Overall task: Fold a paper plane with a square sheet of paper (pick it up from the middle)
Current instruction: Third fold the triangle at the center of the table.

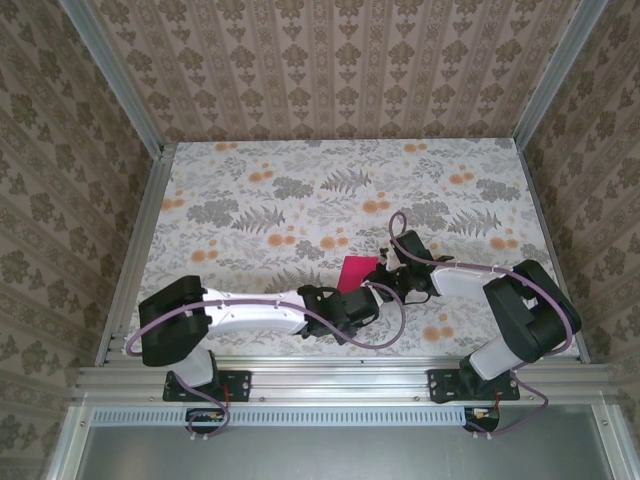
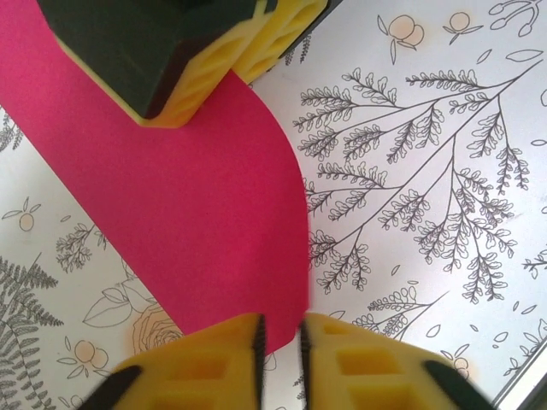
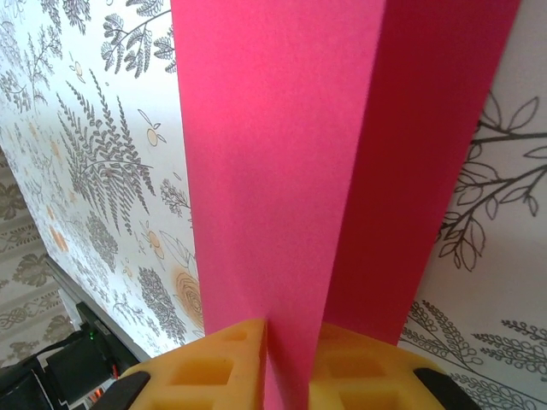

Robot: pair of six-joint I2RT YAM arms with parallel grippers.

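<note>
Right hand (image 3: 291, 337) is pinching the bent red paper (image 3: 282, 171) up off the desk (image 1: 230, 190); left hand (image 2: 280, 337) is clamping its edge. First fold is starting. Next is probably aligning the edges and pressing the crease.

Top external: fixed, high behind arm bases (image 1: 205, 385), faces down and forward, far; covers whole floral table (image 1: 250, 190). Left wrist: close over table, looks past left gripper (image 2: 280, 331) at bottom edge. Right wrist: even closer, right gripper (image 3: 291, 337) at bottom edge. All three share square sheet of paper (image 1: 357, 272), table print.
</note>
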